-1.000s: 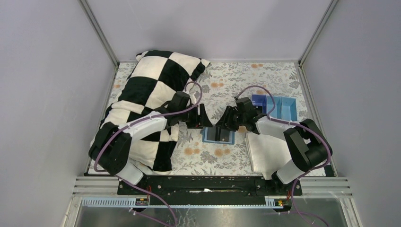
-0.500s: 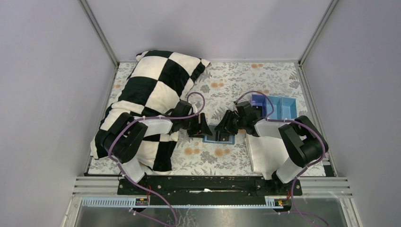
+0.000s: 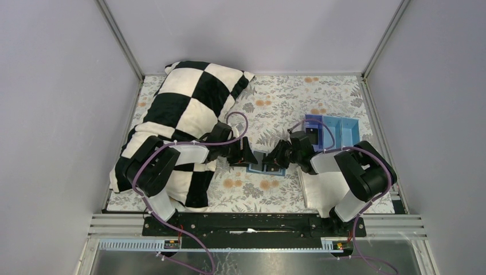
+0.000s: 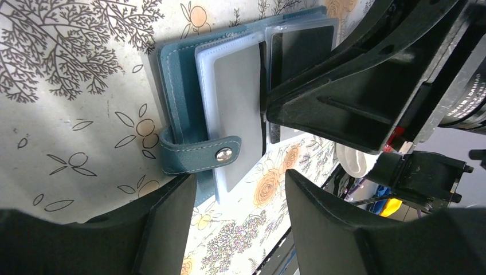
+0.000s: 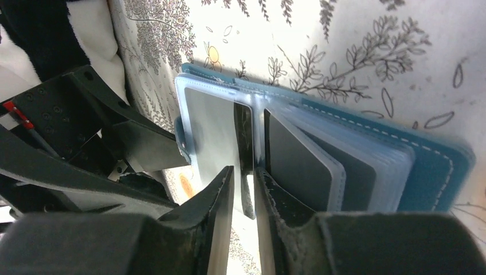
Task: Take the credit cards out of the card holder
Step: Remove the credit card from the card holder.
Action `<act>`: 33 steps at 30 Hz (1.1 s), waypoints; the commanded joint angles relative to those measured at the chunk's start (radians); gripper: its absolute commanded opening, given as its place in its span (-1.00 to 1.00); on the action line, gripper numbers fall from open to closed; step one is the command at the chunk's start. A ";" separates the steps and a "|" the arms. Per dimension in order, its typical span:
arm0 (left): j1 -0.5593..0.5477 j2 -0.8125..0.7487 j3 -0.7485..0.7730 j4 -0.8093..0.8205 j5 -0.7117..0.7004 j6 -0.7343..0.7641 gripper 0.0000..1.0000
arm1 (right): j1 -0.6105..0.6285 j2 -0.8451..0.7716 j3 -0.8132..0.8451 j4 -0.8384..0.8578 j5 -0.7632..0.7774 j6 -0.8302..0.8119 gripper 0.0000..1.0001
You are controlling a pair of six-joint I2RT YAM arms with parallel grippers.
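Card holder (image 3: pixel 262 165) lies open on the floral tabletop (image 3: pixel 298 103), between the arms. Left gripper (image 4: pixel 240 183): jaws wide, empty, straddling the snap strap (image 4: pixel 198 154), likely to steady the cover. Right gripper (image 5: pixel 243 177): jaws still closing on a dark card (image 5: pixel 245 137), partly out of its sleeve.

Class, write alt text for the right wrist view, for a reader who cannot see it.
The right gripper is still closing on a dark card at the middle of an open blue card holder. The holder's clear sleeves fan out on a floral tablecloth.
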 commanded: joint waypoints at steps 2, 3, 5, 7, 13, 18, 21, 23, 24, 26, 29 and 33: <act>-0.006 0.041 -0.022 0.002 -0.033 0.024 0.27 | 0.003 0.017 -0.112 0.184 0.001 0.103 -0.55; -0.007 0.046 -0.021 -0.001 -0.032 0.026 0.27 | 0.001 0.022 -0.131 0.239 -0.006 0.127 -0.60; -0.009 0.049 -0.019 -0.010 -0.036 0.030 0.26 | 0.000 0.032 -0.163 0.348 -0.029 0.168 -0.79; -0.010 0.034 -0.016 -0.028 -0.049 0.033 0.25 | 0.000 0.033 -0.177 0.384 -0.036 0.185 -0.99; -0.011 -0.120 0.030 -0.177 -0.191 0.070 0.26 | -0.001 -0.026 -0.161 0.237 -0.012 0.110 -1.00; -0.023 -0.181 0.074 -0.210 -0.225 0.074 0.26 | -0.001 -0.100 -0.122 0.068 0.044 0.023 -1.00; -0.041 -0.158 0.106 -0.192 -0.189 0.066 0.26 | -0.001 -0.119 -0.102 0.025 0.052 0.003 -0.98; -0.059 -0.131 0.124 -0.162 -0.162 0.058 0.26 | -0.001 -0.127 -0.093 0.013 0.060 0.002 -0.81; -0.067 -0.118 0.130 -0.146 -0.152 0.055 0.26 | -0.001 -0.130 -0.092 0.010 0.066 0.004 -0.74; -0.076 -0.096 0.134 -0.112 -0.139 0.051 0.26 | -0.001 -0.127 -0.082 -0.005 0.077 0.005 -0.71; -0.077 -0.046 0.138 -0.096 -0.147 0.061 0.26 | -0.001 -0.117 -0.068 -0.025 0.092 0.013 -0.61; -0.077 0.038 0.157 -0.099 -0.143 0.078 0.26 | -0.001 -0.102 -0.066 -0.027 0.096 0.029 -0.49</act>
